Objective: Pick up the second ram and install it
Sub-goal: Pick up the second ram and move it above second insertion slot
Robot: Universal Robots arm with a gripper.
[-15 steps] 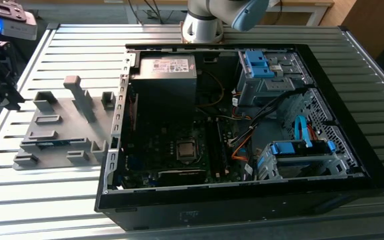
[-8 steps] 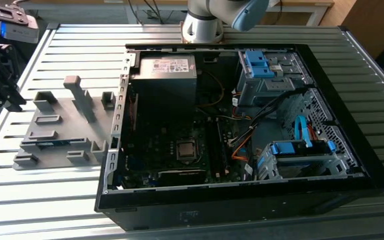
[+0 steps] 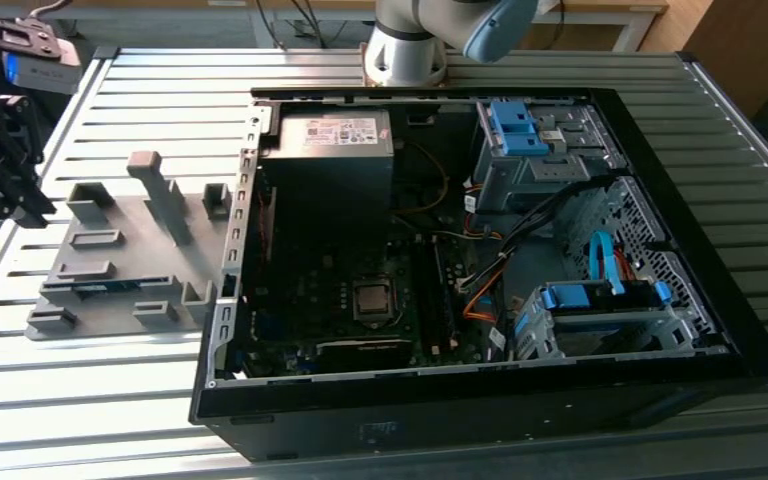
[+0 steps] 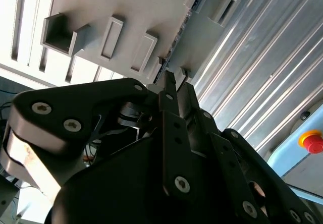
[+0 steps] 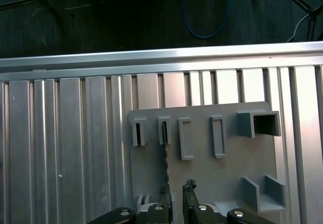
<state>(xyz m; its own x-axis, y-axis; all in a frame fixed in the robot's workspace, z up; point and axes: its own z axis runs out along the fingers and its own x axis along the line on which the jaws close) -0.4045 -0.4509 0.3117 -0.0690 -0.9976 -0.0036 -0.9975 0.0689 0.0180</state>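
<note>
One ram (image 5: 165, 153) stands on its thin edge in the grey fixture (image 5: 227, 173). In the first wrist view it reads as a dark line running from one of the fixture's slot blocks toward the gripper (image 5: 176, 187). The gripper hangs above the fixture. Its fingers (image 5: 190, 187) are a narrow gap apart, with only grey fixture showing between them, and the ram's line meets one fingertip. Under the fixture lies the slatted table (image 5: 60, 148). Beside the fixture, on the exterior view's right, sits the open case (image 3: 491, 400).
</note>
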